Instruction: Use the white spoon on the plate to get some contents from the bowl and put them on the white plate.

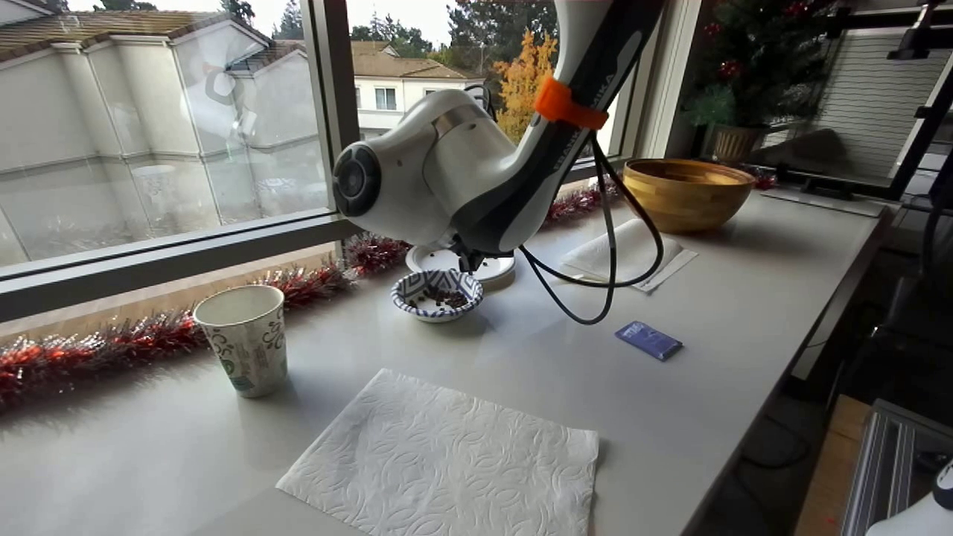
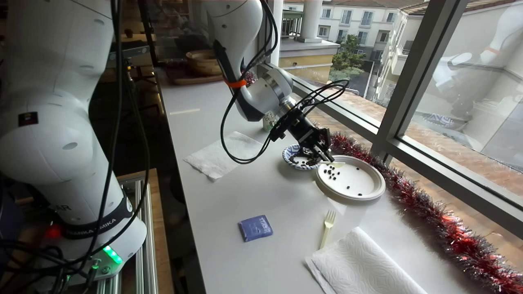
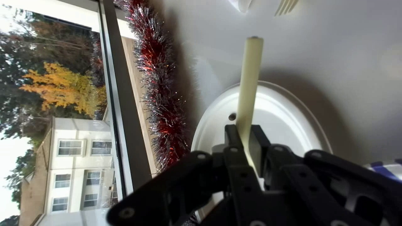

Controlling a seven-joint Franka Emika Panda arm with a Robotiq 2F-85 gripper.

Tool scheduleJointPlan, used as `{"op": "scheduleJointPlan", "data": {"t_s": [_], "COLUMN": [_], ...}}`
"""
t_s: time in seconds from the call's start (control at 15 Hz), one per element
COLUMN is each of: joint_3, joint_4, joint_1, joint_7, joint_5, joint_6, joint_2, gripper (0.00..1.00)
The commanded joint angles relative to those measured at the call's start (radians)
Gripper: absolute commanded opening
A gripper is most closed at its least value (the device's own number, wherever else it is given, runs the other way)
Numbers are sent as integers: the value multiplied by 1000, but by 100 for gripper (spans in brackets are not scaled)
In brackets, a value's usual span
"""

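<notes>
cup upright | blue packet | fork beside folded napkin | tinsel

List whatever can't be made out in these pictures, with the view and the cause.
White spoon: wrist view, lower end hidden by the jaws.
Bowl: wrist view, mostly cut off by the right edge.
Dark bits: in an exterior view, too small and heaped to count.
Fork: wrist view, handle cut off by the top edge.
Cup: in an exterior view, mostly hidden behind the arm.
</notes>
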Motion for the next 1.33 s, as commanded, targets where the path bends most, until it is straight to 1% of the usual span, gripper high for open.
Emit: {"op": "scheduleJointPlan", "data": {"t_s": [0.0,0.13,0.33,0.53,0.73,0.87,1.13,1.27], "joint_3": [47,67,87,82,78,82,104,125], "joint_4": [-4,-2,5,-7,-51,-101,-241,-315], "joint_1": [-29,-53,-113,-157,-189,-194,-170,-158], "joint_7": [-23,-39,-62,-110,-176,-236,-350,-423], "joint_5": [15,70,202,342,482,573,742,849], "joint_6": [-36,-16,65,151,267,354,536,628], "joint_2": [-14,-38,-93,-152,-225,-279,-373,-413], "gripper": [3,3,3,3,3,3,3,3]}}
